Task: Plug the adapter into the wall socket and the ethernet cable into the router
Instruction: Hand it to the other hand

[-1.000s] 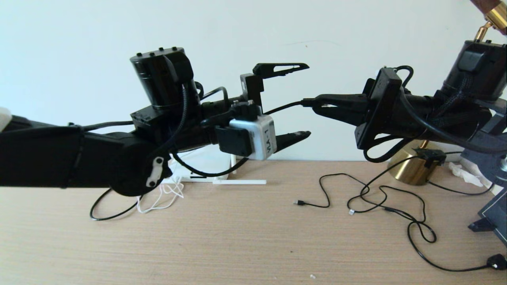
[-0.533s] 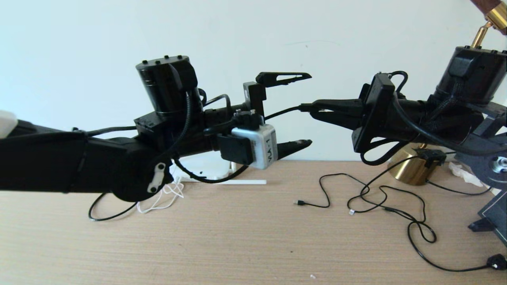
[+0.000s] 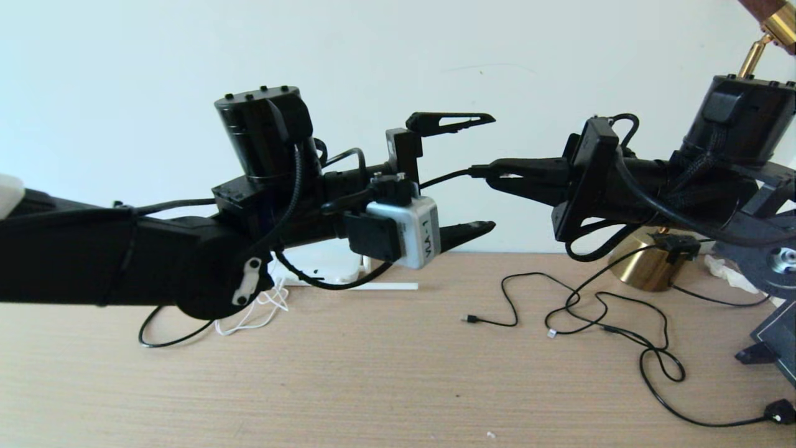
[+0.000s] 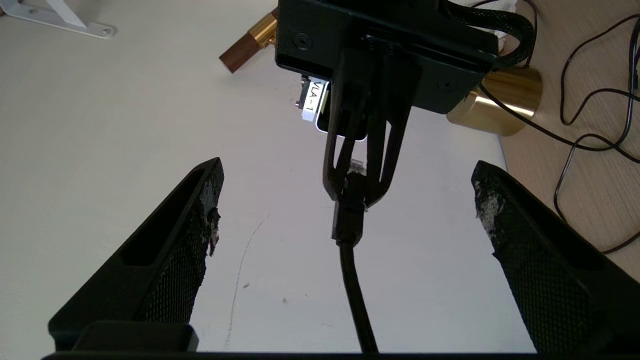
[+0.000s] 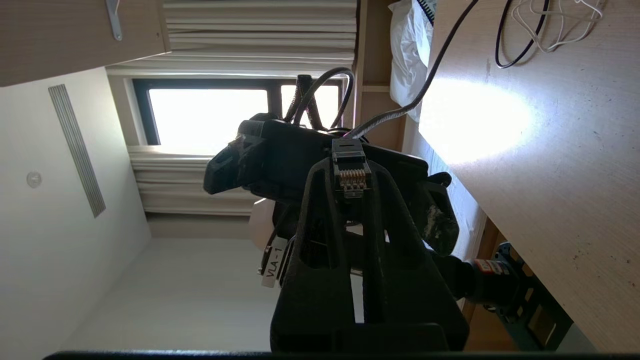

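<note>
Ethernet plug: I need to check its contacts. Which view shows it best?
The right wrist view: the ethernet plug, gold contacts facing the camera, sits pinched in the right end effector. The left wrist view shows its dark back; the head view, a small side profile.

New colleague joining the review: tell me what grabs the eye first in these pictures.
Two black arms meet in mid-air above the wooden table. The right end effector is shut on the ethernet cable, whose plug juts toward the left end effector, open on either side of it. Thin black cords sprawl on the table beside a brass lamp base, at the right.

Two grippers (image 3: 463,171) (image 3: 491,173), one ethernet cable (image 3: 444,177), one brass lamp base (image 3: 647,264).
</note>
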Robot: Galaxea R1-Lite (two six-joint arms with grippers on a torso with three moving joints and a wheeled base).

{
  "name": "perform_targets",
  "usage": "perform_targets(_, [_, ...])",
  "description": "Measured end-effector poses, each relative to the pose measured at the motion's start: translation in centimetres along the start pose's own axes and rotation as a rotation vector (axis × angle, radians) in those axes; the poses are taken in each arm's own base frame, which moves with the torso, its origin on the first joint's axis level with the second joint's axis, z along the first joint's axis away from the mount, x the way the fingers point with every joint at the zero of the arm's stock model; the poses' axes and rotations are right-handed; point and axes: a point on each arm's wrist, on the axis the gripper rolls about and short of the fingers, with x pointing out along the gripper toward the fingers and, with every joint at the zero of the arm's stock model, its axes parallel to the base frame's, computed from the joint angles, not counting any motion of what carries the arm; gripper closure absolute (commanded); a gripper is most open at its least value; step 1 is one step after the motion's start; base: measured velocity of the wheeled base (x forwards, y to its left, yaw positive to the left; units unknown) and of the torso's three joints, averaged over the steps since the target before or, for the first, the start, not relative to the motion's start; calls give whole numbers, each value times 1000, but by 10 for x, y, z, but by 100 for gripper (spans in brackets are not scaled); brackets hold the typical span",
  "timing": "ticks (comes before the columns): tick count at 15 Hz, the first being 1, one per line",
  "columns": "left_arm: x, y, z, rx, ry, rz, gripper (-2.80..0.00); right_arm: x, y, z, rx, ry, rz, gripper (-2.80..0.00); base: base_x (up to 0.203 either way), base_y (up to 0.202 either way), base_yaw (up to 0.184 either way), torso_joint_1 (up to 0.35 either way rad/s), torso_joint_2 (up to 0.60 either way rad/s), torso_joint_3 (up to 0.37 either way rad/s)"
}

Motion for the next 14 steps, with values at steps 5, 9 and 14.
perform_targets(5, [0, 1, 0, 1, -1, 2, -280, 0, -4, -2, 9, 6, -8, 0, 0, 0, 0, 0, 0, 0])
perform_targets(9, [-1, -1, -2, -4, 6, -1, -280, -1, -3, -5, 10, 17, -8, 0, 0, 0, 0, 0, 0, 0])
perform_targets(14, [-3, -5, -14, -5, 33, 0, -280, -3, -3, -8, 12, 20, -9, 0, 0, 0, 0, 0, 0, 0])
